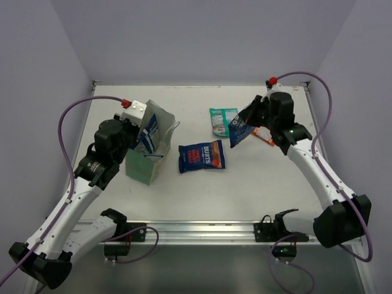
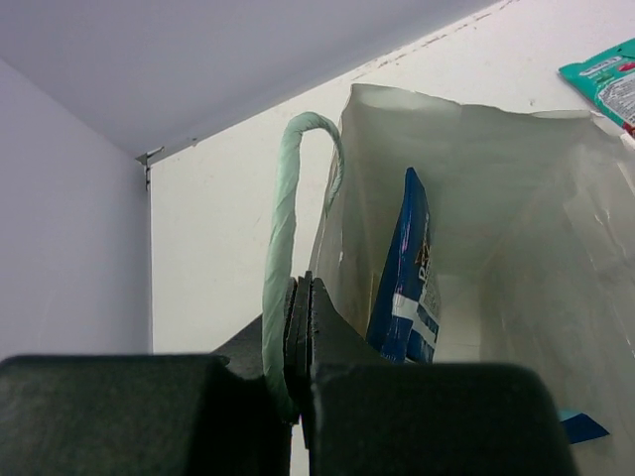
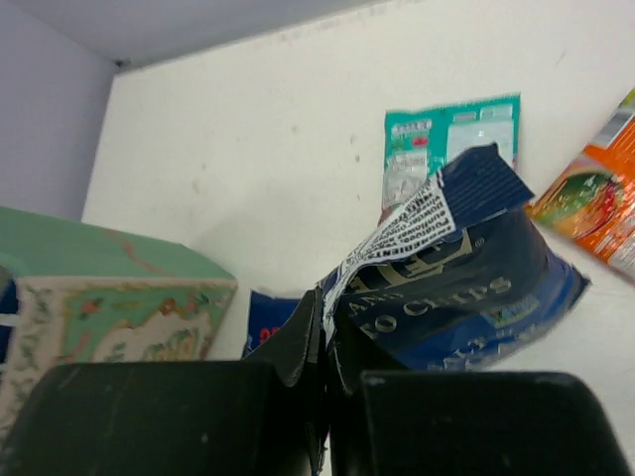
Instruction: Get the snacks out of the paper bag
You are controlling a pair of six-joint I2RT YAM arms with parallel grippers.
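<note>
The bag [image 1: 149, 162] stands upright at the left of the table [image 1: 202, 202], the left gripper [image 2: 300, 302] pinched tight on its handle [image 2: 281, 228], with a blue packet [image 2: 405, 268] upright inside. At far right, the right gripper [image 3: 325, 332] clamps a dark blue packet [image 3: 476, 288] beside the teal packet [image 1: 219, 120] and orange packet [image 3: 605, 198]. A red-label packet [image 1: 202, 157] lies at center.

We see the paper bag [image 1: 149, 147] standing open, one blue packet [image 2: 407, 268] upright inside. The red-labelled packet [image 1: 202, 157] and teal packet [image 1: 219, 120] lie flat; a dark blue packet [image 3: 466, 288] tilts, pinched, beside the orange packet [image 3: 595, 208].
</note>
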